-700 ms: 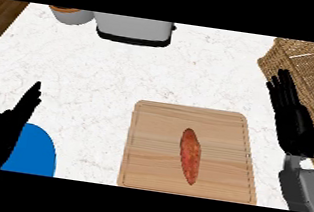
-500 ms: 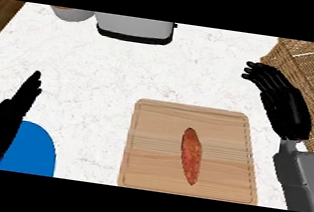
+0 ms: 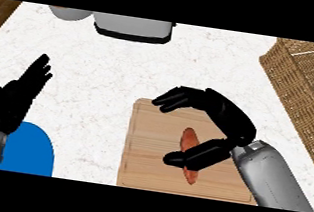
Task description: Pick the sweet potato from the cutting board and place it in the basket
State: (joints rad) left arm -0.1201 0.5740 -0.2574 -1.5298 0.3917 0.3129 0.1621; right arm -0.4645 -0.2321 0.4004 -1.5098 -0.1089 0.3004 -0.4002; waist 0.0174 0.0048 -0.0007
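An orange-red sweet potato (image 3: 187,138) lies lengthwise on the wooden cutting board (image 3: 150,147) at the lower middle. My right hand (image 3: 222,118) hangs over the board with fingers arched above the potato's far end and the thumb (image 3: 196,155) crossing its near half, so part of the potato is hidden. The fingers and thumb stand apart and hold nothing. The wicker basket (image 3: 313,89) stands at the right edge. My left hand (image 3: 10,98) rests open at the left, fingers up.
A blue plate (image 3: 28,153) lies at the lower left under my left forearm. A grey toaster-like appliance (image 3: 133,27) and a bowl-like item (image 3: 71,13) stand along the far edge. Dark wood shows at the top left corner.
My right hand has swung left from beside the basket to over the cutting board, now arched above the sweet potato. The left hand has barely shifted.
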